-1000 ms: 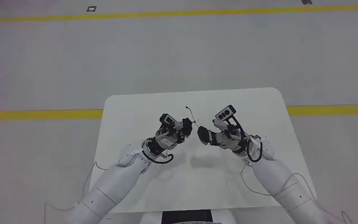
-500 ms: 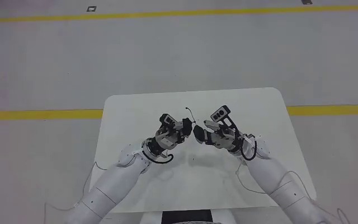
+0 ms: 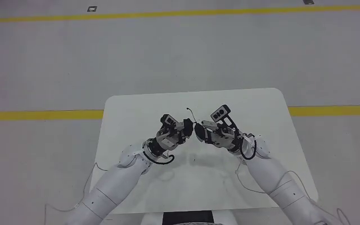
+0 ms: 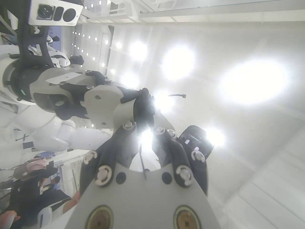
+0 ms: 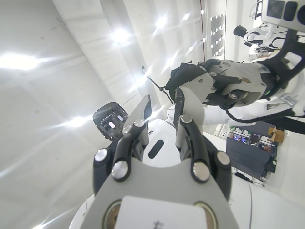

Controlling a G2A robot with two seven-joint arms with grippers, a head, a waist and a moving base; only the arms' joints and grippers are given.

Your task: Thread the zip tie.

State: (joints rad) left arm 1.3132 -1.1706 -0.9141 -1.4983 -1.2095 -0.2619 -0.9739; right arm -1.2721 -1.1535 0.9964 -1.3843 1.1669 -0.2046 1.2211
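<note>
Left claw (image 3: pixel 188 129), right claw (image 3: pixel 198 134) nearly touching; zip tie (image 3: pixel 192 115) sticks up between; room outward over table (image 3: pixel 259 107).

White table (image 3: pixel 264 107) (rounded corners) — on grey floor (image 3: pixel 169 56), yellow stripe (image 3: pixel 50 115) at either side.

The top view looks steeply down from above the arms, from well off, at the white table (image 3: pixel 253 112) and the floor (image 3: pixel 169 56) beyond; the left wrist view sits close behind the left gripper (image 4: pixel 145 129), facing up at the ceiling lights (image 4: pixel 252 82); the right wrist view sits close behind the right gripper (image 5: pixel 162 101), likewise tilted upward; each wrist view catches the other arm's gripper; all three share the zip tie (image 5: pixel 157 85) between the grippers.
</note>
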